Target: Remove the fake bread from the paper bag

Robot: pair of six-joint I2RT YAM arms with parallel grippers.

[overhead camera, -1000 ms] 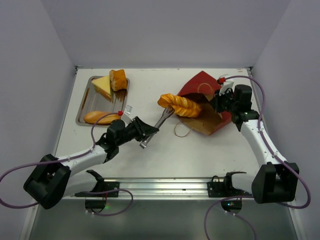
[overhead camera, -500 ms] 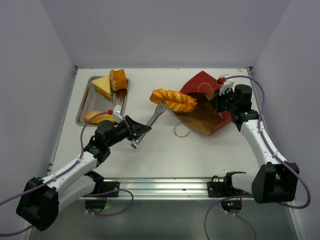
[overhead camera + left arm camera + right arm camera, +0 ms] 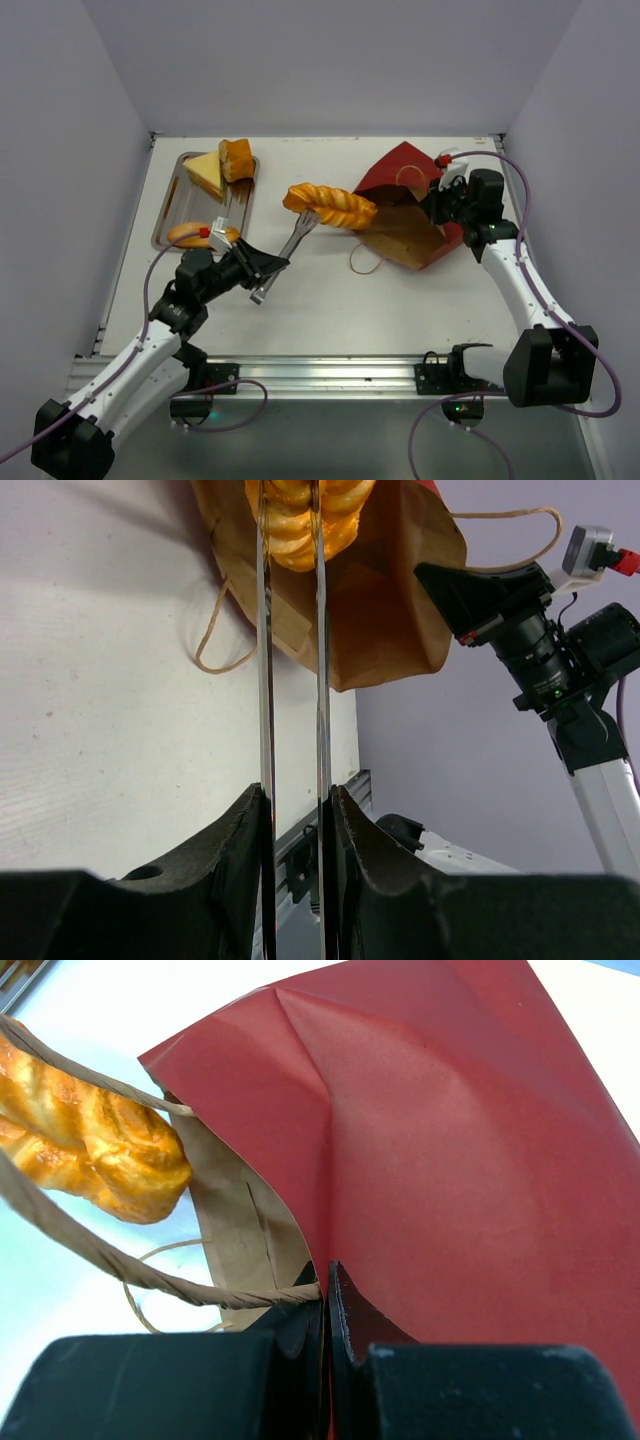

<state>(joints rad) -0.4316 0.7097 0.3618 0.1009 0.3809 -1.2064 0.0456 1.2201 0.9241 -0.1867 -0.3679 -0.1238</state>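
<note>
Logged the left gripper (image 3: 254,272) closed around the handle end of a pair of metal tongs (image 3: 296,238). In the left wrist view, its fingers (image 3: 238,852) pressed the two tong arms (image 3: 263,630) close together. The tong tips clamped the fake bread (image 3: 328,205), a twisted golden loaf, which was lifted off the table (image 3: 330,300). I noted that most of the loaf sat left of the paper bag (image 3: 410,222), with only its right end over the bag's mouth. The bag lay on its side, mouth toward the left, brown lining showing, red side up. One string handle (image 3: 364,262) lay loose on the table in front of it.

The right gripper (image 3: 441,206) was pinched flat on the bag's upper edge. In the right wrist view, its jaws were together on the red paper (image 3: 430,1140), with the other string handle (image 3: 100,1250) running into them.

A steel tray (image 3: 183,203) at far left held three other bread pieces, well apart from the bag
</note>
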